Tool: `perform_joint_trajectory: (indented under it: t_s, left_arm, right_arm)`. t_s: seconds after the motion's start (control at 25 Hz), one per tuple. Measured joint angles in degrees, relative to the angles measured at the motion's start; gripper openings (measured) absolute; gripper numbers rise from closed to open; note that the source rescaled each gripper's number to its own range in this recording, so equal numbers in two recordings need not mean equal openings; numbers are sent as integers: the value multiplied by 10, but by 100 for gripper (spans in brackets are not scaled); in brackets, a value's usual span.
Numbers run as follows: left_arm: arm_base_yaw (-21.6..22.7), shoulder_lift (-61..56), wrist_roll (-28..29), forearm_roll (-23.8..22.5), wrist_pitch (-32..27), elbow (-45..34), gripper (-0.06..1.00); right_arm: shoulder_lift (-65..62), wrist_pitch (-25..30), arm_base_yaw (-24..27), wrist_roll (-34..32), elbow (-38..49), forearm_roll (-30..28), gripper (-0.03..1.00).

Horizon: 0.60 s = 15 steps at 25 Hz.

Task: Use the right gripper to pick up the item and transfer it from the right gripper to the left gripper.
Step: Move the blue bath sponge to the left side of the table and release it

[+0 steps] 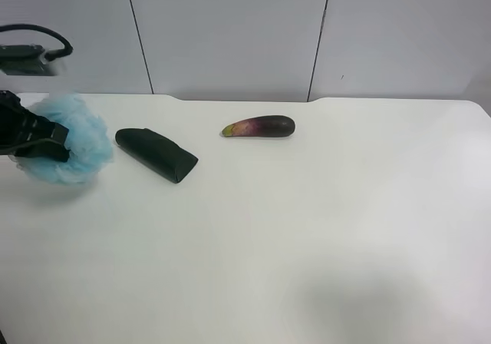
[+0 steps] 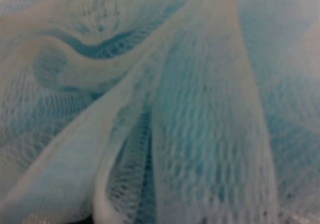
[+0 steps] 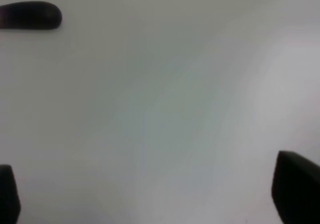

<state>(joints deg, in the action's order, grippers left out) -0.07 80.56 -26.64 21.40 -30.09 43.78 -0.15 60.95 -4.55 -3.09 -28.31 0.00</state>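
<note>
The item, a fluffy light-blue mesh pouf [image 1: 77,148], is at the far left of the exterior high view. The left gripper [image 1: 55,141], on the black arm at that view's left edge, is shut on it, with its black fingers pressed into the mesh. The pouf's mesh [image 2: 165,109] fills the whole left wrist view and hides the fingers there. The right gripper [image 3: 155,199] is open and empty over bare white table. Only its two black fingertips [image 3: 297,184] show, far apart at the frame's lower corners. The right arm is out of the exterior high view.
A dark green rolled cloth [image 1: 156,154] lies just right of the pouf. A purple eggplant [image 1: 261,127] lies further back near the middle. A blurred dark long shape [image 3: 30,15] shows in the right wrist view. The white table [image 1: 307,229] ends at a grey wall.
</note>
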Motion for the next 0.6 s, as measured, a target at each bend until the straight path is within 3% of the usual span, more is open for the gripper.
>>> perform_joint_trajectory:
  t_s: [0.32, 0.52, 0.56, 0.6]
  left_arm:
    - [0, 125, 0, -25, 96, 0, 0]
    - [1, 162, -1, -30, 116, 1, 0]
    - [1, 162, 0, -30, 114, 2, 2]
    - [0, 162, 1, -30, 112, 3, 12]
  right_arm:
    - [0, 0, 0, 0, 0, 0, 100]
    - [0, 0, 0, 0, 0, 0, 100]
    - [0, 0, 0, 0, 0, 0, 100]
    - [0, 0, 0, 0, 0, 0, 100]
